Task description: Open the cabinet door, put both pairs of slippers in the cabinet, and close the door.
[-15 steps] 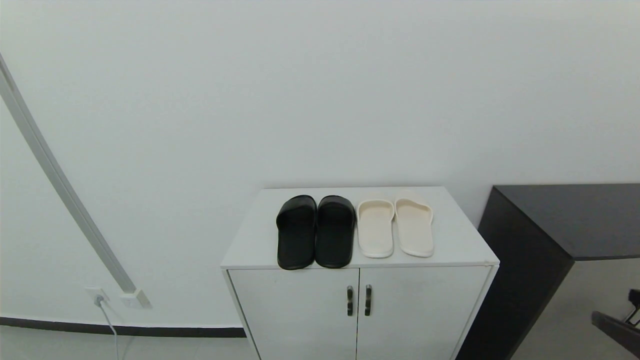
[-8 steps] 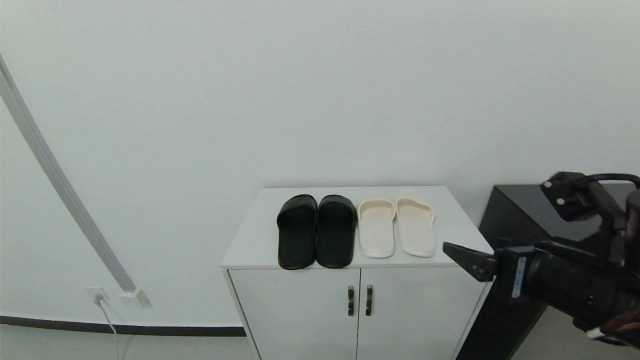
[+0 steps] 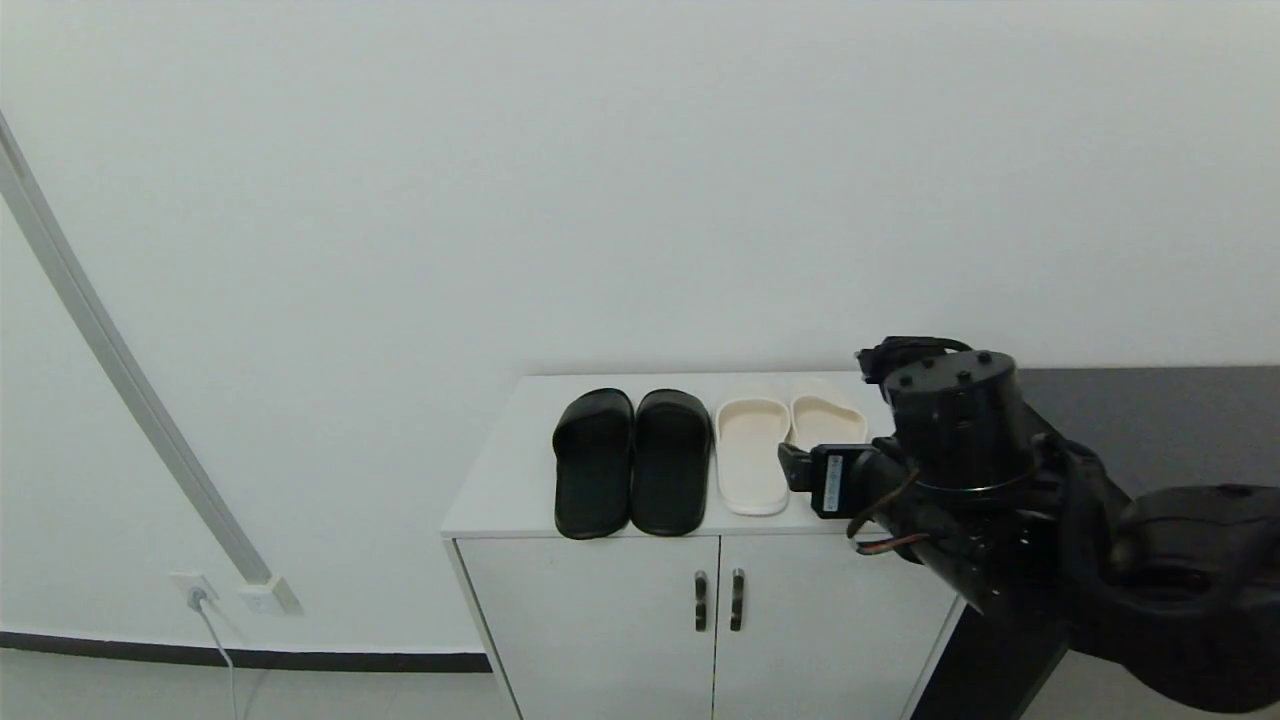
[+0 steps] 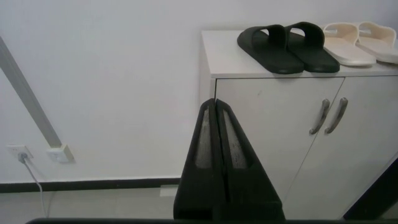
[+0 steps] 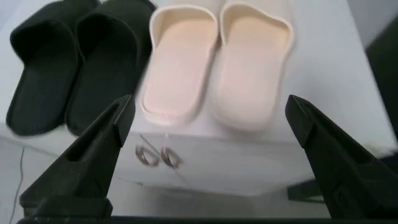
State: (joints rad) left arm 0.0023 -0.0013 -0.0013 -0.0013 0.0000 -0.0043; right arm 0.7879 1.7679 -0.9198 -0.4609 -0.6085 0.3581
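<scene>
Over the wall-side white cabinet top [image 3: 500, 497] the right pincer [image 5: 210, 106] gapes empty — left pincer [image 4: 216, 109] pinched closed

Left slipper pair [image 3: 640, 465] beside right slipper pair [image 3: 752, 455], atop cabinet [image 3: 590, 620]

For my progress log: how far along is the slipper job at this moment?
Done: nothing yet. The cabinet doors are shut, and the black slippers and cream slippers lie on the cabinet top. In hand: the right gripper, fingers open, hangs over the cream slippers; the left gripper is shut, low before the cabinet. Remaining: open a door, put both pairs inside, close it.
</scene>
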